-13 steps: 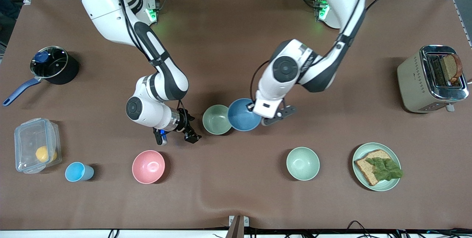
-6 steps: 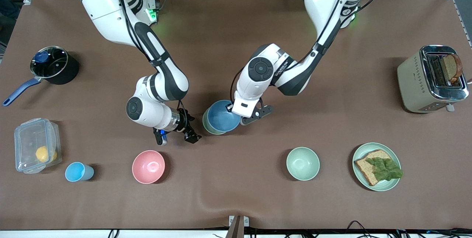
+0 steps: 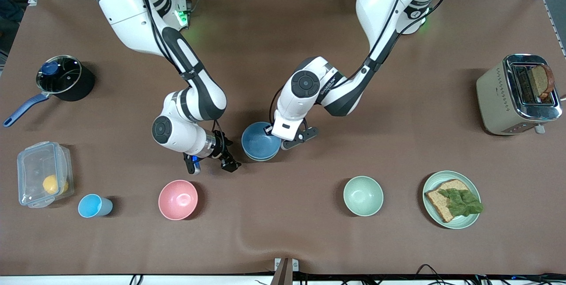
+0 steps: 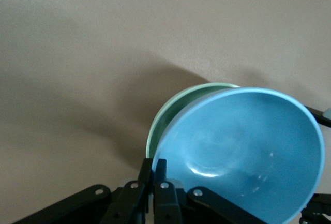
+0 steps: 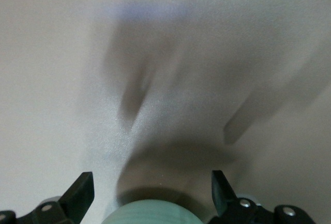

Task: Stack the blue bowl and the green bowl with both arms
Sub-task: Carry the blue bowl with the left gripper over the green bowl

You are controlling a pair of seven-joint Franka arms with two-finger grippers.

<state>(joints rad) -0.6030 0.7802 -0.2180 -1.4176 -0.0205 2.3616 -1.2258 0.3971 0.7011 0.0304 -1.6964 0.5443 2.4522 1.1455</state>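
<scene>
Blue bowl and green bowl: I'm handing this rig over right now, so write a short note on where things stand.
Left hand: shut on the rim of the blue bowl, holding it over the green bowl.
Right hand: open, beside the bowls toward the right arm's end of the table, holding nothing.
Green bowl: on the table mid-table, almost fully covered by the blue bowl; only a sliver of its rim shows.
Done: blue bowl brought over the green bowl.
Left: whether the blue bowl is fully seated cannot be told; seat it if needed, release the rim, withdraw the left arm.
</scene>
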